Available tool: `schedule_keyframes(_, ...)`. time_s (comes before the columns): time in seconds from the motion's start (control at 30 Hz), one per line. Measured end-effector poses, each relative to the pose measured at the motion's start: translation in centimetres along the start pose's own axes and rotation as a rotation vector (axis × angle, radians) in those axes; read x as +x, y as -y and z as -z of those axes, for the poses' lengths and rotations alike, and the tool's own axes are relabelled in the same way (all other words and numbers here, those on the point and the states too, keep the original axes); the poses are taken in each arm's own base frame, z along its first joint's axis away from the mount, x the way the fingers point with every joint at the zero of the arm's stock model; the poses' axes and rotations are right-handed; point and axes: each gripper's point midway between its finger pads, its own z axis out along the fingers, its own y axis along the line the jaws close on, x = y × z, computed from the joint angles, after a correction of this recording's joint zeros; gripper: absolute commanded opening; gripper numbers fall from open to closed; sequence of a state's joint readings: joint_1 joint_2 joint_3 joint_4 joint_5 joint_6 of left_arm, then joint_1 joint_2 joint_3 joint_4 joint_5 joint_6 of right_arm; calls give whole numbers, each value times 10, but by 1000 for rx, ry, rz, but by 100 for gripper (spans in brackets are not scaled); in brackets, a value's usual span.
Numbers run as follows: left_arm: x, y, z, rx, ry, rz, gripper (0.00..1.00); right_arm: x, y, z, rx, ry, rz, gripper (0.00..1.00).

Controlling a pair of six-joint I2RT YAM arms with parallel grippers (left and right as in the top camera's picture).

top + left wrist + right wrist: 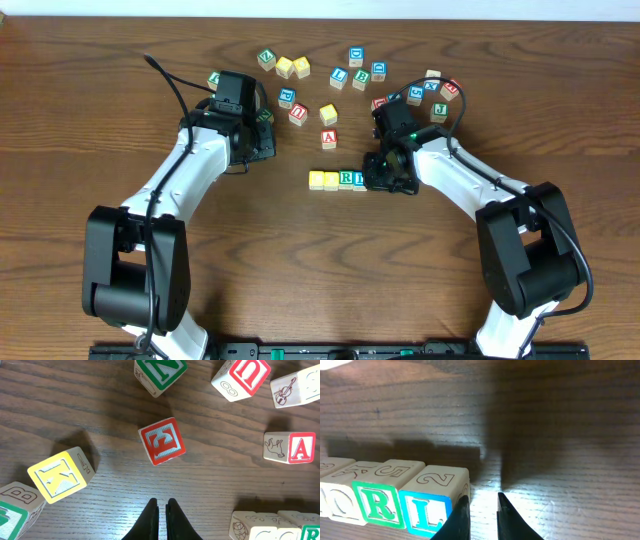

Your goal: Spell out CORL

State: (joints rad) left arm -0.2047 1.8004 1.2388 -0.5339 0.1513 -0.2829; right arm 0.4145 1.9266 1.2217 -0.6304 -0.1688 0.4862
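The right gripper (481,512), nearly closed and holding nothing, stands just beside the L block (426,510), so a careless retreat can push the row (380,502) crooked.

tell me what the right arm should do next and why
Probably lift the right end effector straight up and clear. The L block sits at the end of the row, touching the R block. The fingers hold nothing and stand right beside it, so a sideways move might nudge it.
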Motion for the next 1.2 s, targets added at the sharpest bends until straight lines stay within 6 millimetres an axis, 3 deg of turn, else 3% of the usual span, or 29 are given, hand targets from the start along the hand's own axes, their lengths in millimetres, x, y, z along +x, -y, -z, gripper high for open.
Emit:
schedule_keyframes(0.3,0,-1,0,-1,1,-1,8,2,2,-1,3,-12,-5,17)
schedule_keyframes(0.47,-1,-19,6,-23,-14,19,8,-7,23,17,56,-27,-24,20)
schedule_keyframes(0.57,-13,-37,33,-35,27,45,8,-27,35,50,69,47,-45,28)
schedule_keyframes(0.63,-28,-46,66,-31,109,54,14,-43,40,85,59,138,-52,35)
schedule_keyframes(0.73,-47,-59,126,-30,255,70,42,-56,47,142,41,272,-68,37)
schedule_keyframes(0.77,-51,-62,142,-29,295,80,44,-57,48,154,35,297,-73,37)
schedule_keyframes(0.8,-54,-66,160,-32,337,88,53,-56,52,174,34,336,-83,38)
schedule_keyframes(0.83,-54,-69,175,-34,368,90,91,-55,53,182,31,352,-87,40)
schedule_keyframes(0.87,-53,-73,185,-38,387,103,98,-49,57,196,34,368,-96,45)
schedule_keyframes(1.0,-42,-84,197,-59,376,130,98,-31,65,225,56,400,-103,69)
schedule_keyframes(1.1,-41,-87,196,-62,371,135,98,-18,66,251,64,452,-91,99)
schedule_keyframes(1.2,-41,-87,196,-62,370,136,98,-3,68,281,68,526,-89,99)
